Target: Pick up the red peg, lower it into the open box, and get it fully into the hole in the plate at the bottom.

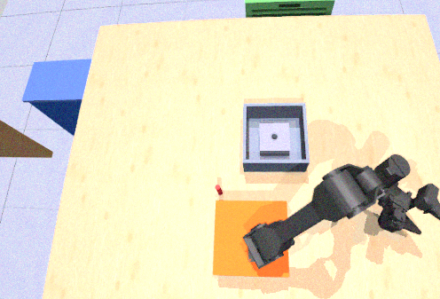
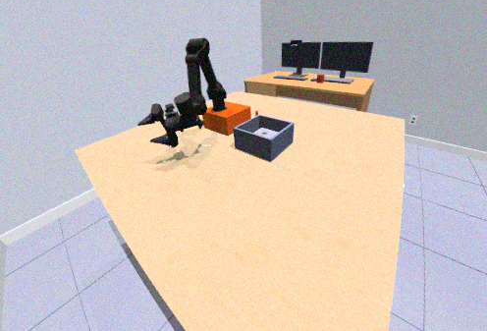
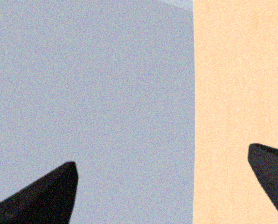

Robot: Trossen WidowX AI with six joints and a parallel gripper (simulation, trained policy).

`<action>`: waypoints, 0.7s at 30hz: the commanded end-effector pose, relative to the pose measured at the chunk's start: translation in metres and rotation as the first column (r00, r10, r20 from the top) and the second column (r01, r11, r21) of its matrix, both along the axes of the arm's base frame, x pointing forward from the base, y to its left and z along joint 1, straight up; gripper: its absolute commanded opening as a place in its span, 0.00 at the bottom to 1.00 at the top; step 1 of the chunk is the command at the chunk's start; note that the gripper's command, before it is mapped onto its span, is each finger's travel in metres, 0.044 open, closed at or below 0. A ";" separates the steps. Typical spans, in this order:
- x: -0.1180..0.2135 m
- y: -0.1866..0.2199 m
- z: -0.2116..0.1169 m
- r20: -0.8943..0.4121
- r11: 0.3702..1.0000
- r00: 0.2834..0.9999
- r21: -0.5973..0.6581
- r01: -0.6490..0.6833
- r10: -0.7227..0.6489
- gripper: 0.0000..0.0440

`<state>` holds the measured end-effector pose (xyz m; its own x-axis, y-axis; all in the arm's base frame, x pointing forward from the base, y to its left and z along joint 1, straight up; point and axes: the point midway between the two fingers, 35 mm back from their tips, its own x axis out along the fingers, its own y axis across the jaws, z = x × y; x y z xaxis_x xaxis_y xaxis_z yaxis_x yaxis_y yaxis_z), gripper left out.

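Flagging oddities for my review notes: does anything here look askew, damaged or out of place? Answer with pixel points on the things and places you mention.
Nothing looks damaged or spilled. The red peg (image 1: pixel 219 190) (image 2: pixel 256 113) stands outside the open box (image 1: pixel 276 167) (image 2: pixel 252 142). What seems odd is the gripper (image 1: pixel 423 216) (image 2: pixel 146 132) (image 3: pixel 164 161): open, and well away from the peg.
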<state>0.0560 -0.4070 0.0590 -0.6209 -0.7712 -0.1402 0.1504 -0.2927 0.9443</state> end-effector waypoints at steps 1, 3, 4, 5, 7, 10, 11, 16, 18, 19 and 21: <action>0.036 -0.004 0.009 -0.036 0.995 0.995 0.033 -0.096 0.097 1.00; 0.059 -0.003 0.015 -0.061 0.986 0.986 0.059 -0.155 0.158 1.00; 0.070 -0.003 0.017 -0.073 0.980 0.979 0.072 -0.183 0.188 1.00; 0.081 -0.001 0.020 -0.086 0.974 0.972 0.085 -0.211 0.218 1.00; 0.103 0.002 0.026 -0.111 0.958 0.954 0.112 -0.265 0.277 1.00; 0.136 0.008 0.034 -0.148 0.927 0.920 0.155 -0.341 0.363 1.00; 0.147 0.011 0.037 -0.160 0.915 0.906 0.169 -0.365 0.391 1.00; 0.197 0.030 0.052 -0.219 0.846 0.824 0.246 -0.472 0.523 1.00; 0.216 0.039 0.058 -0.241 0.815 0.784 0.278 -0.509 0.572 1.00; 0.225 0.044 0.061 -0.251 0.798 0.763 0.294 -0.526 0.596 1.00; 0.243 0.054 0.068 -0.271 0.763 0.718 0.327 -0.558 0.641 1.00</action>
